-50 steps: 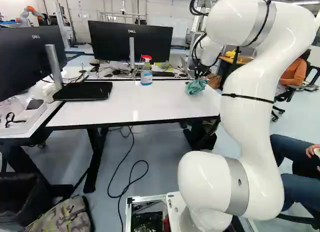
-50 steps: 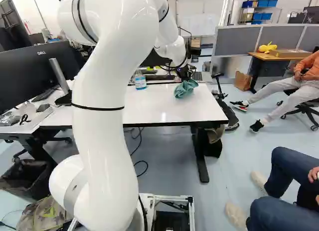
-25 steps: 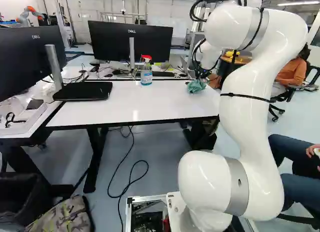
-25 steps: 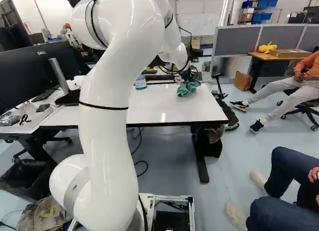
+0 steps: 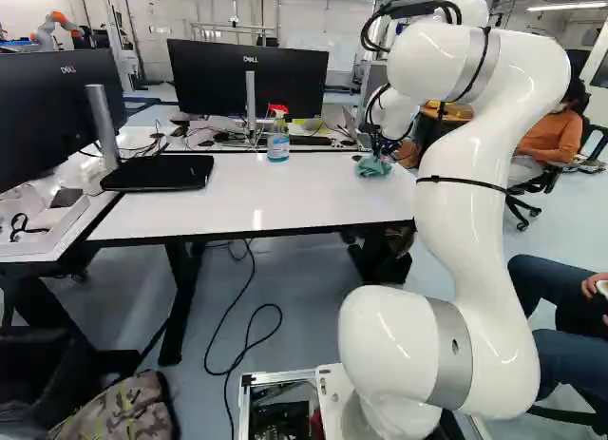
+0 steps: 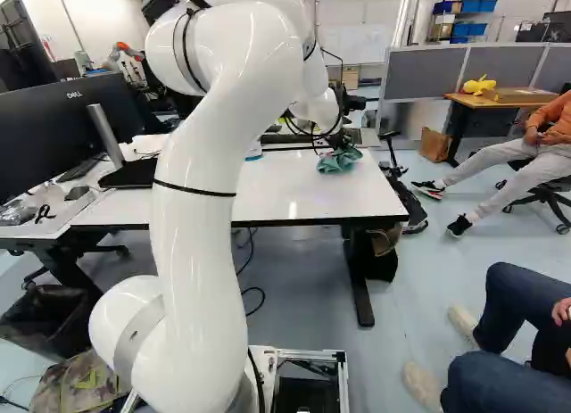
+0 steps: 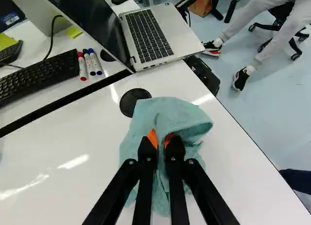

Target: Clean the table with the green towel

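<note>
Gripping the crumpled green towel (by a fold), the pincer points down at the white table

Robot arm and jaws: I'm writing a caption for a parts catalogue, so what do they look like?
The arm is glossy white, with thick, rounded, tube-like segments, grey bands and thin black straps around it. Black cables loop near its upper part. The jaws are black and slim, built from linked bars, with orange pads.
</note>
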